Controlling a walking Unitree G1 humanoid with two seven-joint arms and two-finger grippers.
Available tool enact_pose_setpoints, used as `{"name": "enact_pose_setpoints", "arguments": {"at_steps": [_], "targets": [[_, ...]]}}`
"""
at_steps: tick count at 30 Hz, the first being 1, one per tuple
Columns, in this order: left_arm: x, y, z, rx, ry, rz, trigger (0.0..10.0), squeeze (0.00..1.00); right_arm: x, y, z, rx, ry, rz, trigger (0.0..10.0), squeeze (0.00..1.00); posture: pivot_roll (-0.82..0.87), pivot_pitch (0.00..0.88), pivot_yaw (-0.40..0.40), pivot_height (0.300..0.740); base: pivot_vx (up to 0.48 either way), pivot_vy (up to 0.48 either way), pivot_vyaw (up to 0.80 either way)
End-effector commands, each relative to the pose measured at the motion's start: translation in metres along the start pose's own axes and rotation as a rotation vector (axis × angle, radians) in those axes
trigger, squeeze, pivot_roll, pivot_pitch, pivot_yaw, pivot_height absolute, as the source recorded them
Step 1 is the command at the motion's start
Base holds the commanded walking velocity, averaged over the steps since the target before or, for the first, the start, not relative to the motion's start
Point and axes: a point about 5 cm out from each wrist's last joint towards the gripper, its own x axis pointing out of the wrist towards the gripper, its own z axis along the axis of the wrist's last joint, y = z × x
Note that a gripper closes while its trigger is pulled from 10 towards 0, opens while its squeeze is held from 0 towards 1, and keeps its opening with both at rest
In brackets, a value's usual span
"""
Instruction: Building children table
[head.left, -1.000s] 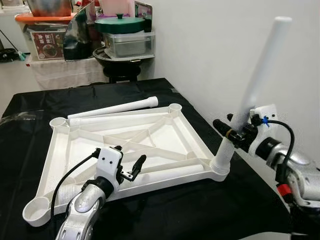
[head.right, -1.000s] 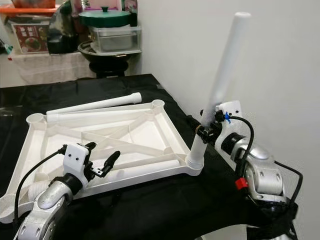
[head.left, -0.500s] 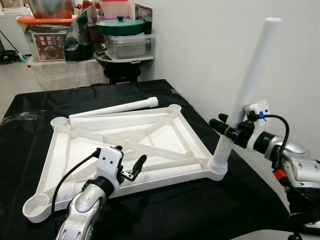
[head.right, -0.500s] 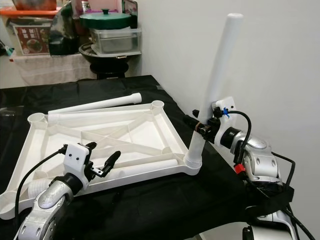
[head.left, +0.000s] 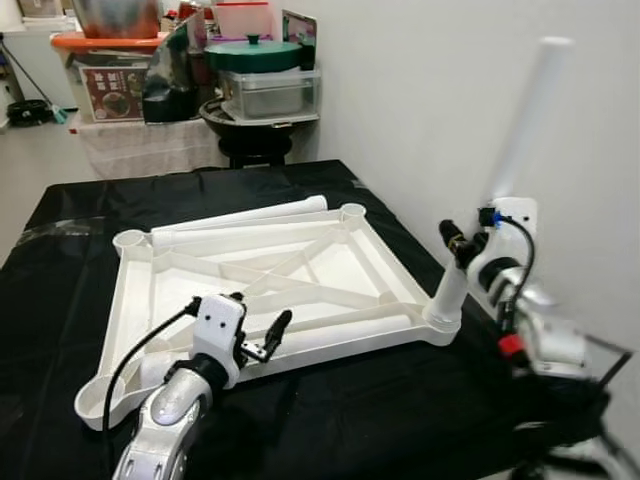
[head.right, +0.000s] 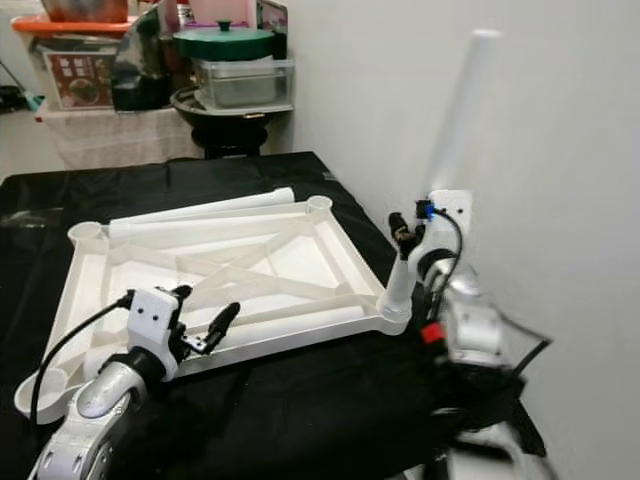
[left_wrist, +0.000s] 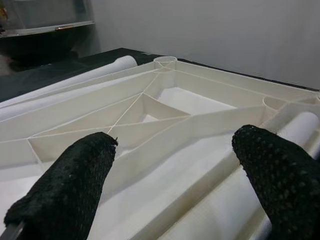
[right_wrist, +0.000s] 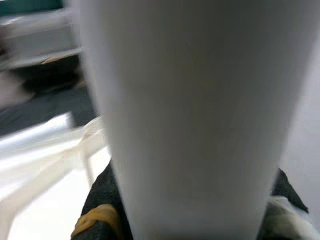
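Right gripper (head.left: 462, 243) clamps the stiff, light white plastic leg (head.left: 500, 190) low, near the upturned white tabletop's (head.left: 260, 290) corner socket; left gripper (head.left: 258, 338) hovers wide.

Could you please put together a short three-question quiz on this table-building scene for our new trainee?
1. True or false: the right claw grips the upright leg.
2. Which corner socket of the tabletop holds that leg? A near right, B far left, C near left.
3. Fill in: the left claw is ____.

Key: 1 true; 2 A; 3 open, hovering over the tabletop's near edge.
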Motion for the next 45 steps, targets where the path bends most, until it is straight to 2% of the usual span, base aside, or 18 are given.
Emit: {"name": "enact_pose_setpoints", "arguments": {"at_steps": [1, 2, 4, 7, 11, 12, 14, 15, 19, 20, 21, 23, 25, 27, 31, 43, 44, 45], "targets": [[-0.001, 0.000, -0.003, 0.005, 0.019, -0.007, 10.0, 0.00, -0.004, -0.001, -0.022, 0.077, 0.118, -0.036, 0.0, 0.00, 0.08, 0.000, -0.064, 0.740, 0.000, 0.000, 0.00], [-0.001, 0.002, -0.002, 0.011, 0.020, 0.000, 10.0, 0.00, -0.009, 0.011, -0.024, 0.105, 0.127, -0.048, 0.0, 0.00, 0.08, 0.000, -0.064, 0.740, 0.000, 0.000, 0.00], [-0.001, 0.002, -0.002, 0.011, 0.020, 0.000, 10.0, 0.00, -0.009, 0.011, -0.024, 0.105, 0.127, -0.048, 0.0, 0.00, 0.08, 0.000, -0.064, 0.740, 0.000, 0.000, 0.00], [-0.001, 0.003, -0.002, 0.011, 0.016, 0.017, 10.0, 0.00, -0.015, 0.044, -0.023, 0.155, 0.139, -0.006, 0.0, 0.00, 0.09, 0.000, -0.071, 0.740, 0.000, 0.000, 0.00], [-0.001, 0.001, -0.002, 0.008, 0.015, 0.015, 10.0, 0.00, -0.015, 0.048, -0.023, 0.148, 0.139, 0.027, 0.0, 0.00, 0.09, 0.000, -0.071, 0.740, 0.000, 0.000, 0.00], [-0.001, 0.000, -0.002, 0.007, 0.015, 0.012, 10.0, 0.00, -0.014, 0.050, -0.022, 0.138, 0.137, 0.059, 3.5, 0.00, 0.08, 0.000, -0.071, 0.740, 0.000, 0.000, 0.00], [-0.001, 0.000, -0.002, 0.007, 0.015, 0.012, 10.0, 0.00, -0.014, 0.050, -0.022, 0.138, 0.137, 0.059, 3.5, 0.00, 0.08, 0.000, -0.071, 0.740, 0.000, 0.000, 0.00], [-0.001, 0.000, -0.003, 0.004, 0.017, 0.009, 10.0, 0.00, -0.012, 0.049, -0.019, 0.102, 0.121, 0.109, 10.0, 1.00, 0.07, 0.000, -0.069, 0.740, 0.000, 0.000, 0.00], [0.000, -0.001, -0.003, 0.000, 0.016, 0.004, 10.0, 0.00, -0.013, 0.043, -0.011, 0.041, 0.080, 0.229, 10.0, 1.00, 0.07, 0.000, -0.067, 0.740, 0.000, 0.000, 0.00], [0.000, -0.002, -0.003, -0.001, 0.015, 0.000, 10.0, 0.00, -0.013, 0.041, -0.004, -0.035, 0.024, 0.328, 10.0, 0.00, 0.07, 0.000, -0.065, 0.740, 0.000, 0.000, 0.00], [0.000, -0.002, -0.003, -0.001, 0.015, 0.000, 10.0, 0.00, -0.013, 0.041, -0.004, -0.035, 0.024, 0.328, 10.0, 0.00, 0.07, 0.000, -0.065, 0.740, 0.000, 0.000, 0.00], [0.000, -0.003, -0.003, -0.004, 0.015, -0.011, 10.0, 0.00, -0.013, 0.025, 0.002, -0.170, -0.030, 0.577, 10.0, 0.00, 0.05, 0.000, -0.054, 0.740, 0.000, 0.000, 0.00], [0.000, -0.003, -0.003, -0.004, 0.015, -0.011, 10.0, 0.00, -0.013, 0.025, 0.002, -0.170, -0.030, 0.577, 10.0, 0.00, 0.05, 0.000, -0.054, 0.740, 0.000, 0.000, 0.00], [0.001, -0.003, -0.004, -0.005, 0.016, -0.021, 10.0, 0.00, -0.009, 0.000, 0.001, -0.313, 0.006, 0.762, 10.0, 0.00, 0.04, 0.000, -0.050, 0.740, 0.000, 0.000, 0.00], [0.005, -0.004, -0.003, -0.005, 0.011, -0.029, 10.0, 0.00, 0.008, -0.023, 0.012, -0.394, 0.010, 0.833, 10.0, 0.00, 0.05, 0.000, -0.050, 0.740, 0.000, 0.000, 0.00], [0.003, -0.003, -0.002, 0.000, 0.009, -0.029, 10.0, 0.00, 0.017, -0.030, 0.017, -0.349, 0.044, 0.952, 10.0, 0.00, 0.07, 0.000, -0.064, 0.740, 0.000, 0.000, 0.00], [0.003, -0.003, -0.002, 0.000, 0.010, -0.028, 10.0, 0.00, 0.018, -0.030, 0.017, -0.341, 0.038, 0.960, 7.7, 0.00, 0.07, 0.000, -0.064, 0.740, 0.000, 0.000, 0.00], [0.002, -0.003, -0.002, 0.001, 0.010, -0.028, 10.0, 0.00, 0.019, -0.031, 0.018, -0.322, 0.035, 0.970, 0.0, 0.00, 0.07, 0.000, -0.064, 0.740, 0.000, 0.000, 0.00]]}}
